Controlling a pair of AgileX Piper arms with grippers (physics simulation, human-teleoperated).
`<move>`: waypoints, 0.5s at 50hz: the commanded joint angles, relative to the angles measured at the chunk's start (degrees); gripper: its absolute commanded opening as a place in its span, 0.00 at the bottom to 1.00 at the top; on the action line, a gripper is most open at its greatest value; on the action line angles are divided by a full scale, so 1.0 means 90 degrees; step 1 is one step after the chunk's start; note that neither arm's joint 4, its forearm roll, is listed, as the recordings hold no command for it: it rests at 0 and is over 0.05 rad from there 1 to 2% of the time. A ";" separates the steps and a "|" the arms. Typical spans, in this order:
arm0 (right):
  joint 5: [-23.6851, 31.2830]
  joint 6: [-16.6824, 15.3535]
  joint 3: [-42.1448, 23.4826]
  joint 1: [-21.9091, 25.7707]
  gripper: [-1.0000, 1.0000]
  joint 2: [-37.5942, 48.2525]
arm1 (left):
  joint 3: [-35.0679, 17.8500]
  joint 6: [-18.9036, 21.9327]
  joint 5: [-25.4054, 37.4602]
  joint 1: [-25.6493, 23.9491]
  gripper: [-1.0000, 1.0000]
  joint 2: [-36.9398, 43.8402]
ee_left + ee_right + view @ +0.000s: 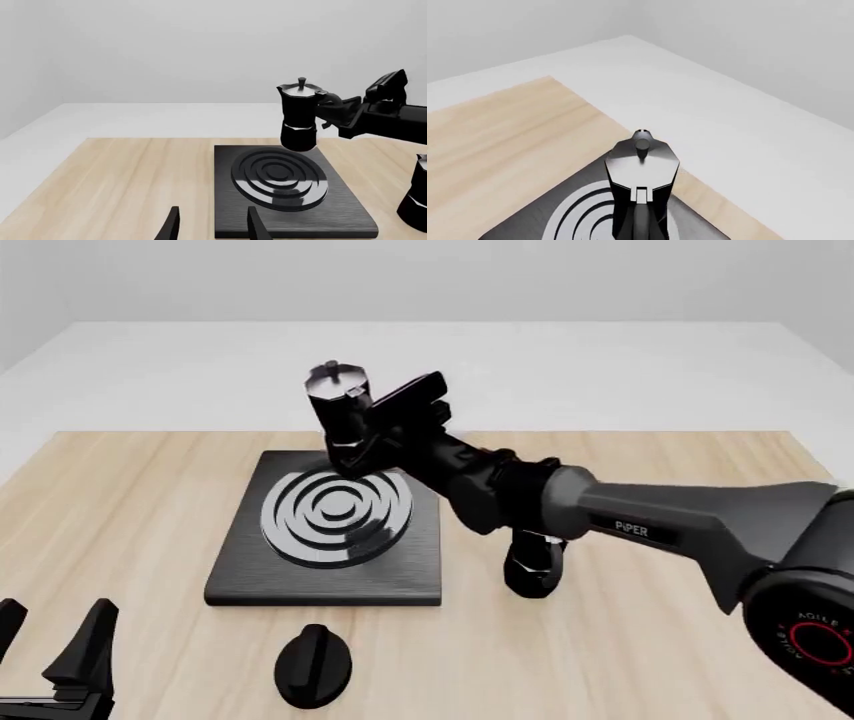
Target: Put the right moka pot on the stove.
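My right fingers (380, 430) are clenched on the side handle of the right moka pot (339, 415), which I hold upright in the air, clear of every surface, above the far edge of the stove (267, 575). In the left wrist view the pot's base hangs just over the slab's far rim, not touching the burner rings (279, 177).

My left fingers (54, 645) sit released and parted, grasping nothing, low at the near left corner of the worktop (120, 500), well apart from the stove.

The worktop is pale wood with a lengthwise grain, light and unmarked. Beyond its far edge lies a plain white floor, which meets bare light-grey walls; the room holds nothing else I can make out. The stove is a flat black square slab lying left of the worktop's middle, its silver-grey rings concentric. A black round knob (314, 665) lies on the wood just near of the stove. The twin moka pot (534, 565) stands on the wood to the right of the stove, partly hidden behind my right arm.

My right forearm reads "PiPER" (631, 529) in white letters. A red ring near the shoulder joint (817, 638) carries small lettering; I make out "AGILE", the rest too small to read.
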 commanded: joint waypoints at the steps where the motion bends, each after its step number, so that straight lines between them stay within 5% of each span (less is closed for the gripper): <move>1: -0.0122 0.0070 -0.0482 0.0092 0.00 0.0282 | 0.0000 0.0000 0.0000 0.0000 1.00 0.0000; 25: -0.0326 0.0194 -0.0797 0.0235 0.00 0.0908 | 0.0000 0.0000 0.0000 0.0000 1.00 0.0000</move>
